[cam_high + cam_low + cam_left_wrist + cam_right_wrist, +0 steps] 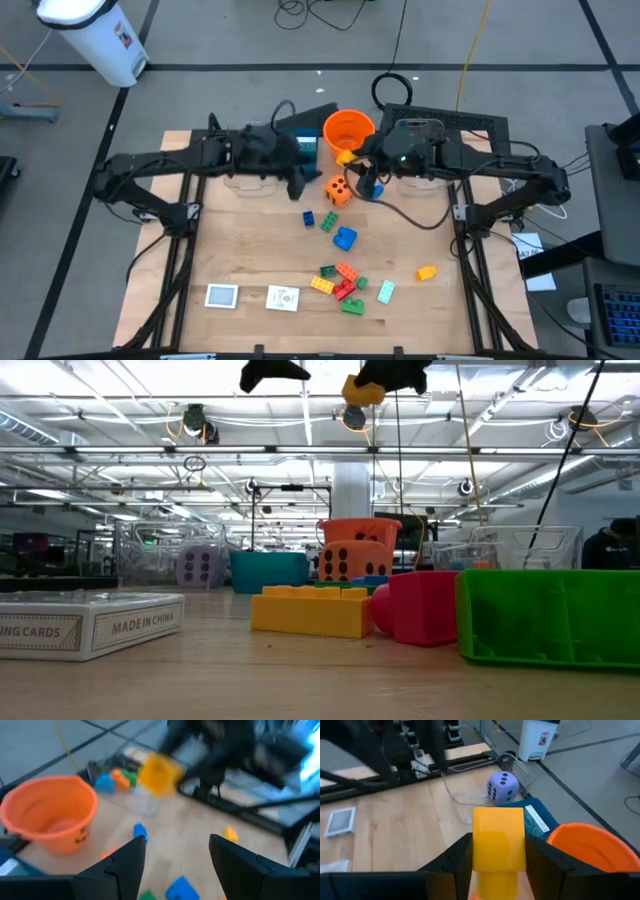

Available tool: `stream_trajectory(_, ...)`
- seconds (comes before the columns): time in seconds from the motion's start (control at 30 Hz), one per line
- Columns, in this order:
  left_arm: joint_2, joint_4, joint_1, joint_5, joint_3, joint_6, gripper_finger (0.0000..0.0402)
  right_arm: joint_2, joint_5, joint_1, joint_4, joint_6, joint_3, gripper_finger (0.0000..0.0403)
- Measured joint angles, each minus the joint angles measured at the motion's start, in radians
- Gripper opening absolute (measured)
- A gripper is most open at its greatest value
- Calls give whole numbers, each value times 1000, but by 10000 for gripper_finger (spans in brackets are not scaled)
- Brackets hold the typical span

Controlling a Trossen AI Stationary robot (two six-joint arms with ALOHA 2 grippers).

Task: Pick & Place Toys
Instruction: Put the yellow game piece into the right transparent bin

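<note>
right end effector (497,865) clamping yellow brick (498,837) in the air just beside orange bucket (348,128) rim, bucket at 12 o'clock on tabletop (240,250), left end effector (175,857) wide, empty, raised near teal box (304,148), orange die (339,189) below bucket, loose bricks (342,282) at 6 o'clock

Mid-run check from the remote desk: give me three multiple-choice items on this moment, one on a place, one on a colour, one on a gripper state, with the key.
1. Where is the orange bucket?
A. At the table's far edge, between the two arms
B. Beside the white cards at the near edge
C. On the floor

2. What colour is the brick in the right gripper?
A. Green
B. Yellow
C. Blue

3. How is the left gripper?
A. Shut on a die
B. Shut on a card
C. Open, holding nothing

Key: 1 A, the high view shows it there. 2 B, the right wrist view shows a yellow brick between the fingers. 3 C, the left wrist view shows bare table between its spread fingers.
</note>
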Motion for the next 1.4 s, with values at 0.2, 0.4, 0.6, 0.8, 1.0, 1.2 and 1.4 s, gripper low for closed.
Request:
stream_trajectory(0.2, 16, 52, 106, 214, 2, -176, 230, 54, 21, 44, 48, -15, -2, 144)
stream_trajectory(0.4, 71, 43, 134, 339, 1, -297, 230, 105, 24, 48, 94, -33, -4, 142)
stream_trajectory(0.6, 120, 50, 135, 357, 1, -360, 230, 117, 25, 47, 120, -75, -4, 142)
stream_trajectory(0.8, 128, 107, 135, 355, 1, -378, 230, 114, 25, 46, 131, -76, -4, 143)
stream_trajectory(1.0, 128, 121, 135, 375, 1, -405, 211, 114, 25, 46, 134, -80, -4, 142)
stream_trajectory(1.2, 128, 121, 140, 395, 1, -403, 131, 113, 23, 46, 137, -81, -4, 144)
stream_trajectory(1.4, 128, 118, 155, 431, 1, -399, 70, 113, 24, 48, 138, -98, -4, 142)
